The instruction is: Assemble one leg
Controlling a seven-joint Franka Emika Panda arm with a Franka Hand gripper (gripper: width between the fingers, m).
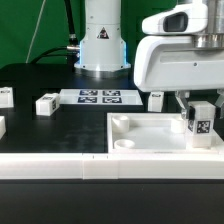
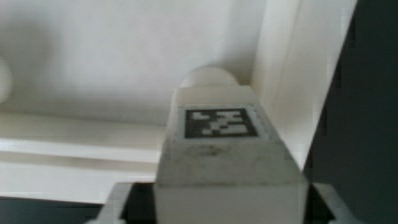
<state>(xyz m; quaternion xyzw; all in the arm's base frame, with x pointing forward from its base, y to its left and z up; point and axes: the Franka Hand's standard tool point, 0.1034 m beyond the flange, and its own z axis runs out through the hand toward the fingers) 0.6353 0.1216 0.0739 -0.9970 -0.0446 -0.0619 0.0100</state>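
1. The gripper point(image 1: 200, 108) is clamped on the leg point(image 1: 200, 124), which hangs upright, long axis vertical.
2. The leg sits directly below the claw, over the white panel's point(image 1: 150, 135) corner at the exterior view's right.

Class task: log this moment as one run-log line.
claw: shut on small white tagged block leg | leg over large flat white square panel | seating: cannot tell

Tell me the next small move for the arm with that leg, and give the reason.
Probably a short move of the leg toward the panel's near corner, then down. The claw appears shut on the leg, holding it upright over the panel near its edge on the exterior view's right. The wrist view shows the leg's tip near the panel's raised rim; a round white socket shows just beyond it.
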